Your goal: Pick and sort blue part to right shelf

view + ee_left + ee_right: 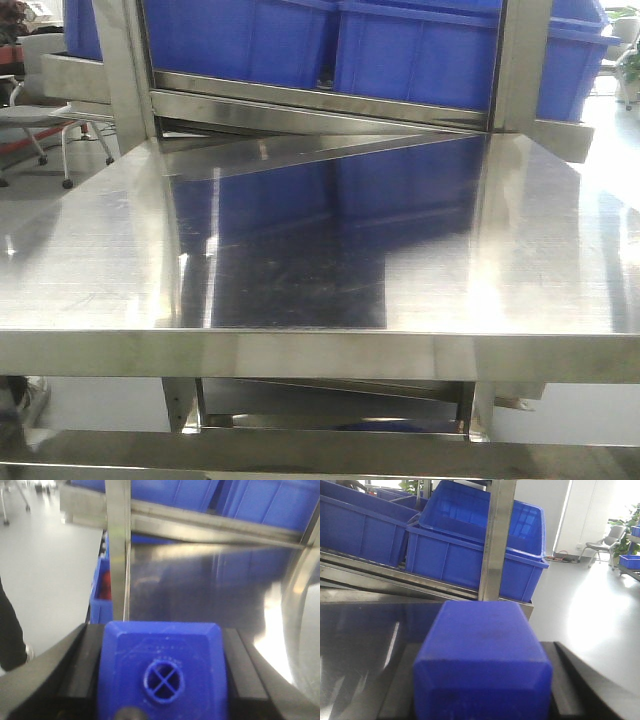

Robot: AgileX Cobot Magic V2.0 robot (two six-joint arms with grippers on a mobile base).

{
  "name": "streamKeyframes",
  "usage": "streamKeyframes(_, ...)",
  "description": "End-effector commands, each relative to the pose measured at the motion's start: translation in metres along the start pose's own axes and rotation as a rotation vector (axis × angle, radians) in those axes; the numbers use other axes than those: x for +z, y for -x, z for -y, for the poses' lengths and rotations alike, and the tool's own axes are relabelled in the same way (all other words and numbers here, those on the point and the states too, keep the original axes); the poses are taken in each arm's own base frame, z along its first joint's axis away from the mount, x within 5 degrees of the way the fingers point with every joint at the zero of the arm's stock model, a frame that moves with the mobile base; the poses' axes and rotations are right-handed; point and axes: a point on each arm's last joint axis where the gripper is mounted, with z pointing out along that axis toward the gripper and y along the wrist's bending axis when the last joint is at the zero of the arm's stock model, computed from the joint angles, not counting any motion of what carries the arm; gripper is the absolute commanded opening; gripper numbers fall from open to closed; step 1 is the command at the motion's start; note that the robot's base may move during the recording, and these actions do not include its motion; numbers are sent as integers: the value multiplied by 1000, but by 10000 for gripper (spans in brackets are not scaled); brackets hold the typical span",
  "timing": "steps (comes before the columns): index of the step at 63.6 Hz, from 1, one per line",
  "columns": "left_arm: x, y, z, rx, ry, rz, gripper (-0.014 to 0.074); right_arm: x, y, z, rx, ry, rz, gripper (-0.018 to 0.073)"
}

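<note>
Left gripper (pixel 162 690) pinches a cross-holed blue part (pixel 161 655); right gripper (pixel 482 690) pinches a plain blue part (pixel 480 645). Both are held near the steel table (pixel 320 250), short of the blue bins (pixel 470 560) behind the table. Picking looks done; delivery to the right shelf remains.

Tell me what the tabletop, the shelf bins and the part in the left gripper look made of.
The tabletop: likely stainless steel, brushed; it mirrors the blue above and shows fine grain. The bins: probably moulded plastic, uniform blue with slight sheen and ribbed walls. The part: seemingly moulded plastic, matte blue, with a round crossed recess.
</note>
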Motion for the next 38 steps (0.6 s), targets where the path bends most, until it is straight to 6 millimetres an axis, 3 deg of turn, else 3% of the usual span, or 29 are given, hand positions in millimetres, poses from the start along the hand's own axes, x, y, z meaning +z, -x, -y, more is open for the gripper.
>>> streamKeyframes(1, -14, 19, 1, 4, 3, 150, 428, -1, 17, 2, -12, -15, 112, 382)
streamKeyframes(16, -43, 23, 4, 15, -9, 275, 428, -1, 17, 2, -12, -15, 112, 382)
streamKeyframes(38, -45, 23, 4, 15, -10, 285, 428, -1, 17, 2, -12, -15, 112, 382)
